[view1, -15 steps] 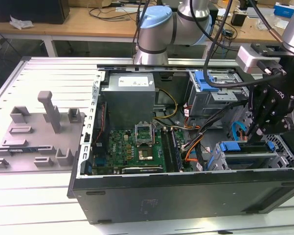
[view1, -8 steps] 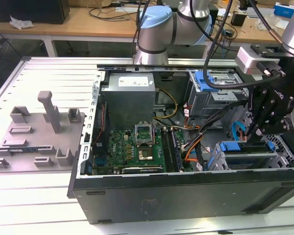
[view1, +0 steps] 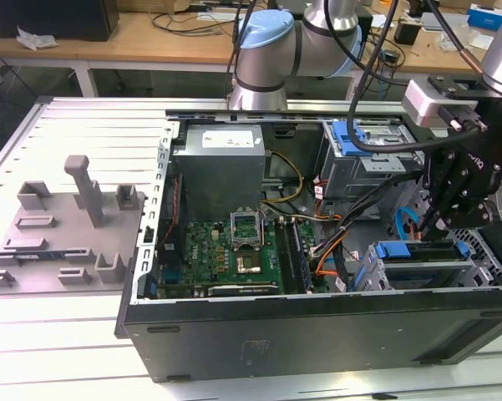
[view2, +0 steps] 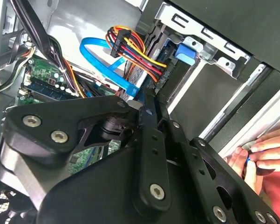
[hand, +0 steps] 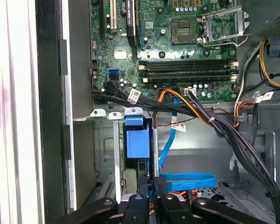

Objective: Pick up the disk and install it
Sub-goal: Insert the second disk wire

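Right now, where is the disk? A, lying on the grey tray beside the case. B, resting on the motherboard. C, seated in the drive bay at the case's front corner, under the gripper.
C: the disk, blue bracket up, sits in the bay below the gripper.

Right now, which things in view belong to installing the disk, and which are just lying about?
Job: silver rectangular disk in its bright blue plastic bracket; black gripper close to it; silver metal drive cage around it.
Lying about: grey boxy power supply; green motherboard; grey plastic blocks on the table; a person's hand.
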Robot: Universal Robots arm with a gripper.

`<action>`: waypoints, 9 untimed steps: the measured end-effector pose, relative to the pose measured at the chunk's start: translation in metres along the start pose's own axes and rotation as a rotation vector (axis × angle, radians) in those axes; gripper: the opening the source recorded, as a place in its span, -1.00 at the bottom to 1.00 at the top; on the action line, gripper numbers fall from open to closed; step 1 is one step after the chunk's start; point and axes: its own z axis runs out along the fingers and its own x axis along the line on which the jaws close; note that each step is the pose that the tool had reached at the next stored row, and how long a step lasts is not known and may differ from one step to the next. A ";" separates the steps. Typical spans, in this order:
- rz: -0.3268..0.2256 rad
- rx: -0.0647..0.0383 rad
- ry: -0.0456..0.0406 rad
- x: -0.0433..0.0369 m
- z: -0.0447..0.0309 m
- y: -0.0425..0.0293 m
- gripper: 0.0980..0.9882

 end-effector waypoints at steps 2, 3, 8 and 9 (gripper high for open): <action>0.000 0.000 0.0001 0.0009 0.0000 0.0000 -0.86; 0.000 0.000 0.0000 0.0012 0.0001 -0.0001 -0.86; 0.000 0.000 0.0002 0.0028 0.0005 -0.0001 -0.86; 0.000 0.000 0.0002 0.0028 0.0007 -0.0001 -0.86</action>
